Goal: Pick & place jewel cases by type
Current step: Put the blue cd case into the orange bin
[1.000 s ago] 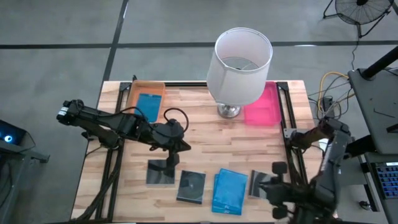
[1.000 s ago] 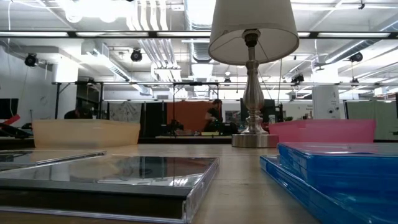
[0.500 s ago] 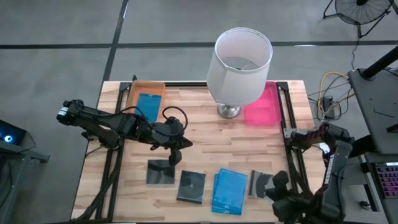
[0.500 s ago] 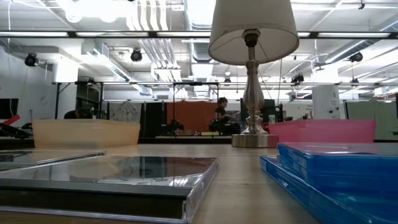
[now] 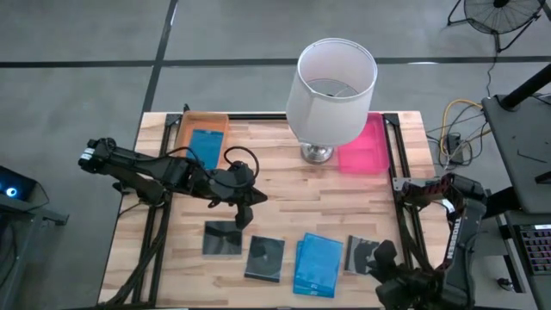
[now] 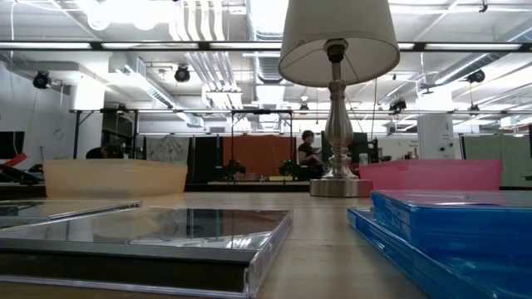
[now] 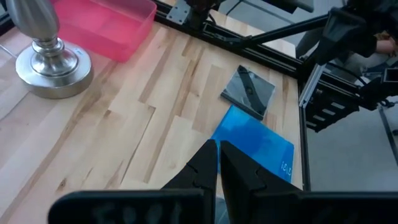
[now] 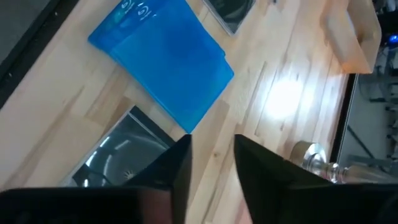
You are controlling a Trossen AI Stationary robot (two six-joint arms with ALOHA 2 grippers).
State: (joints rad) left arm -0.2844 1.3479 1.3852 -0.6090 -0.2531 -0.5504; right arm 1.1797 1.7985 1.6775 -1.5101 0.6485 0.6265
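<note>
Right claw (image 8: 211, 165) hovers above the wooden table (image 8: 261, 106), fingers (image 8: 181, 163) parted with a gap. Blue jewel case (image 8: 165, 59) lies flat ahead; dark clear case (image 8: 121, 158) lies just beside it. Orange tray (image 8: 351, 34) and lamp base (image 8: 317, 158) farther off.

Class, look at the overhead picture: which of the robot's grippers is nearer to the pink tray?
Left. The left gripper is shut mid-table, diagonally across from the pink tray. The right gripper sits farther off at the near edge, beside the rightmost grey jewel case.
</note>
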